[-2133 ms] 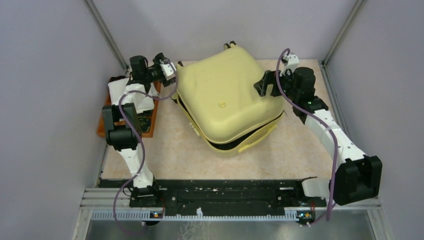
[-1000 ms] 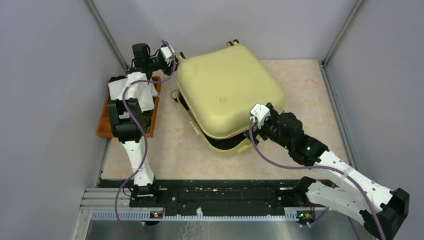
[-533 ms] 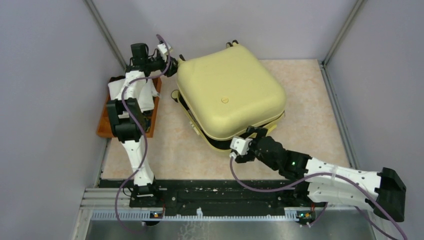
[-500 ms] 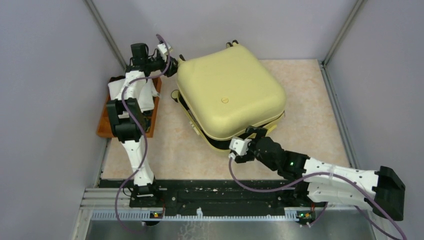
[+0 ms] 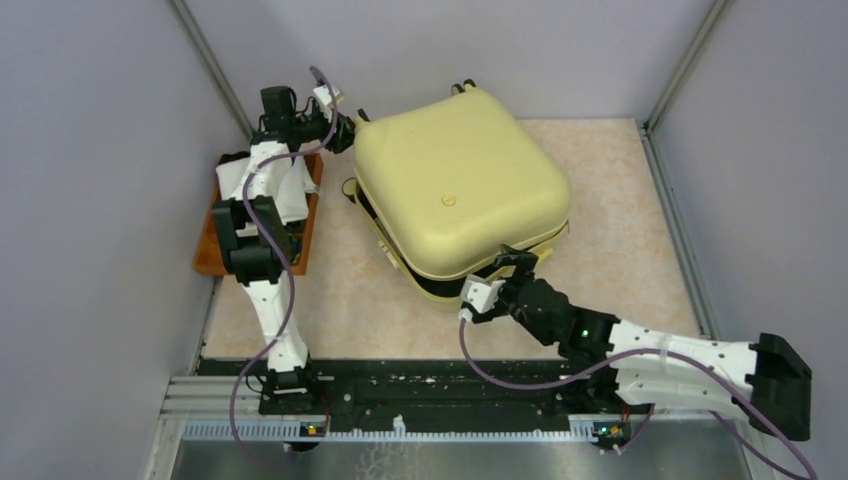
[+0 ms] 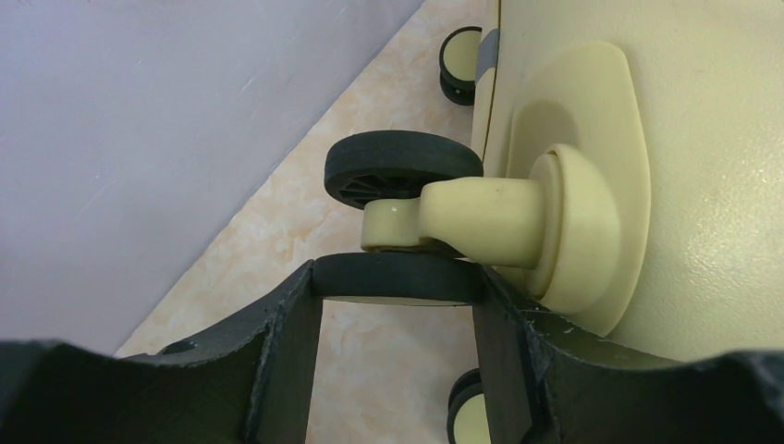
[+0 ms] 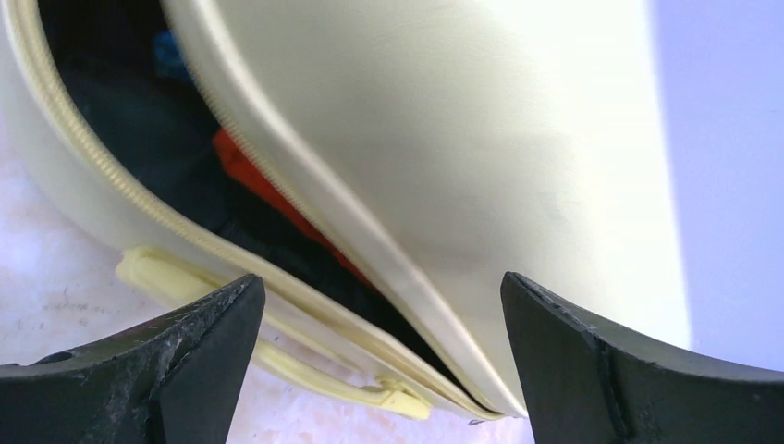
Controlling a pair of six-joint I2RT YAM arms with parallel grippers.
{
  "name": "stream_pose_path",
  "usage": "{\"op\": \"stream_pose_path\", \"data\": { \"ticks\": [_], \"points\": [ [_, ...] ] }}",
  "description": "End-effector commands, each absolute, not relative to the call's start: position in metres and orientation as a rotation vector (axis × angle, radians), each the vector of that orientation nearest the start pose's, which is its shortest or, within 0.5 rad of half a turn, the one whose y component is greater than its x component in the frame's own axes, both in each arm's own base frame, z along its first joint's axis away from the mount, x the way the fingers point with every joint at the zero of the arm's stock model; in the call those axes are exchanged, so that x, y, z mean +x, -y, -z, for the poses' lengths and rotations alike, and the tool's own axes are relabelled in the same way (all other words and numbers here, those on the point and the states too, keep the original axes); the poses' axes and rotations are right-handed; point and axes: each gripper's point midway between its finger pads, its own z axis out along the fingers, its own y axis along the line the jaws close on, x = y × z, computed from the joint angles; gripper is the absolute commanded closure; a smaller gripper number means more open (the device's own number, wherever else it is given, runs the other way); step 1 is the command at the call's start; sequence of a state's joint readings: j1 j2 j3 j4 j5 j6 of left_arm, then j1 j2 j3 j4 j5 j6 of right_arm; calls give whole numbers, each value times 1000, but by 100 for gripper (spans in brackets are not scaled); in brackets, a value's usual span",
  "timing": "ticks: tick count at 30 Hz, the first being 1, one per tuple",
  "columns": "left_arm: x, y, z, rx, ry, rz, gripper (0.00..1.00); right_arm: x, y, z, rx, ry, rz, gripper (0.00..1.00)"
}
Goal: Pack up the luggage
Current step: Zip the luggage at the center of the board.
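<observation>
Luggage (image 5: 450, 190) lies flat at the far centre of the table (image 5: 620, 210). Its pale yellow lid (image 5: 480, 140) is lowered but not seated, with a dark gap along the near edge; placement matches 0.5 s ago. Left gripper (image 6: 398, 291) is at the far-left corner of the shell, fingers clenched on either end of one black caster wheel (image 6: 398, 277) and touching it on both sides. The twin wheel sits just beyond, on the cream stub. Left arm posture is unchanged over the last 0.5 s; 2.1 s ago its elbow was slightly further left. Right gripper (image 7: 379, 282) has its jaws spread wide and holds nothing. It faces the near-edge gap, close to the shell; contact cannot be judged. Change log, right arm: 2.1 s ago at the far-right side of the shell; 1.0 s ago over the near-right corner of the lid; 0.5 s ago down at the near edge; now shifted slightly right, toward the seam. Right wrist view into the gap shows black lining, orange-red fabric (image 7: 250, 171) inside, and zipper teeth (image 7: 83, 148) along the lower half's rim. A pale yellow handle strap (image 7: 176, 276) lies on the outer wall below. Tray (image 5: 207, 250) sits against the left wall, apart from the luggage, with white folded material (image 5: 232, 180) on it, partly hidden by the left arm.
</observation>
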State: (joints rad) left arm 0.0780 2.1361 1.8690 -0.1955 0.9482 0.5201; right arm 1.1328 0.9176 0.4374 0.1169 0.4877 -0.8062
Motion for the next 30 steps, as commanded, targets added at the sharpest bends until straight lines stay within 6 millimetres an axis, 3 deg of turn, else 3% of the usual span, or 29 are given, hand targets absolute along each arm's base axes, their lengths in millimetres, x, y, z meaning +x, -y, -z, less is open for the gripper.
{"op": "stream_pose_path", "data": {
  "ticks": [1,4,13,18,24,30],
  "points": [
    [582,94,-286,950,-1441,487,100,217,-223,-229,-1115,-1245,101,1],
    [583,95,-287,931,-1445,499,100,222,-221,-219,-1106,-1265,134,1],
    [584,97,-291,881,-1466,553,100,238,-240,-207,-1053,-1209,187,1],
    [583,98,-291,861,-1479,574,100,235,-243,-191,-1093,-1220,176,1],
    [583,98,-292,846,-1483,586,100,229,-248,-190,-1140,-1198,183,1],
    [584,100,-293,825,-1487,603,100,216,-237,-189,-1157,-1239,143,1]
  ]
}}
